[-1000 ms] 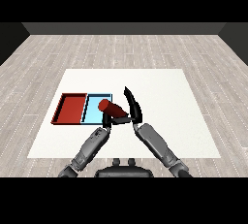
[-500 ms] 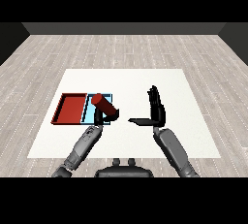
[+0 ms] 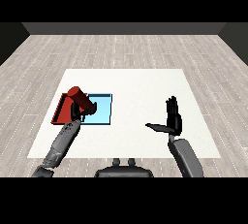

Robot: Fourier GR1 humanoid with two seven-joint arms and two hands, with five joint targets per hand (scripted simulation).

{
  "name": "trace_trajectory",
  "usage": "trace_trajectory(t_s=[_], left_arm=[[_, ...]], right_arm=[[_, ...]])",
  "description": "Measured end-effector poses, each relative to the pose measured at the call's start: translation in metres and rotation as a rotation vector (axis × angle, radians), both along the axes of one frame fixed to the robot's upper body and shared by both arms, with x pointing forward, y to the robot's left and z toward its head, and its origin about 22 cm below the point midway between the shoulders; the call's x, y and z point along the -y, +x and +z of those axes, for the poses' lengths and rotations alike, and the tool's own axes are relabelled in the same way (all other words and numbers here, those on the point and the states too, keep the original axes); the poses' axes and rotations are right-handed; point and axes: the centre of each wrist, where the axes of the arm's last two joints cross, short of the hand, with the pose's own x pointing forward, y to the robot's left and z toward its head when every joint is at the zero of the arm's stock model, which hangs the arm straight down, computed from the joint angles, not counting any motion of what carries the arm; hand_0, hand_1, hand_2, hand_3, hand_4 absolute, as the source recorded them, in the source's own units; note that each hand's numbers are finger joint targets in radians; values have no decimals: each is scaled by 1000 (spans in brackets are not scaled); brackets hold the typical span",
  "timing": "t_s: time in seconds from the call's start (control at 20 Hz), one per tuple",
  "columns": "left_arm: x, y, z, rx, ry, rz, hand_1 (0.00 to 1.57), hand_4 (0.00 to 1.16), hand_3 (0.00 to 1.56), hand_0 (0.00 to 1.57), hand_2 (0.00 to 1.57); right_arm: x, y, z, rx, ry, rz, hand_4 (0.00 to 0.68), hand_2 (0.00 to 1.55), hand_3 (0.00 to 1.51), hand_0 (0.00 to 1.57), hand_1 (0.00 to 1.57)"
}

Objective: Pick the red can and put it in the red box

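While the left hand (image 3: 83,109) curls round the red can (image 3: 79,97), the head view shows the can tilted above the red tray (image 3: 59,113), near the seam with the light blue tray (image 3: 102,111). Both trays lie side by side on the white table (image 3: 140,92). Well apart at the view's right, the right hand (image 3: 172,120) stands empty, fingers straight up, thumb pointing left.

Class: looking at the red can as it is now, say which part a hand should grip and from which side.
Grip the red can round its curved side wall, coming from below and left, as the left hand does; the can is tilted, its top leaning up-left over the red tray.
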Motion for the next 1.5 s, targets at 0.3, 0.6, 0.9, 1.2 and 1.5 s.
trace_trajectory(t_s=[0.3, 0.6, 0.9, 1.2, 1.5], left_arm=[[-60, 16, -4, -106, 56, 111, 1571, 1097, 1472, 1571, 1555], [-92, 34, -18, -237, 123, 198, 1571, 1051, 1503, 1571, 1571], [-93, 41, -34, -404, 155, 271, 691, 739, 491, 691, 720], [-97, 29, -54, -588, 160, 364, 913, 711, 147, 913, 910], [-115, 14, -62, -696, 78, 433, 0, 0, 0, 0, 0]], right_arm=[[20, -4, -10, -48, -43, -65, 0, 0, 0, 0, 0], [29, 5, -21, -89, -70, -98, 0, 0, 0, 0, 0], [28, 22, -30, -110, -44, -98, 0, 0, 0, 0, 0], [30, 33, -38, -123, -49, -109, 0, 0, 0, 0, 0], [29, 35, -44, -110, -37, -105, 0, 0, 0, 0, 0]])
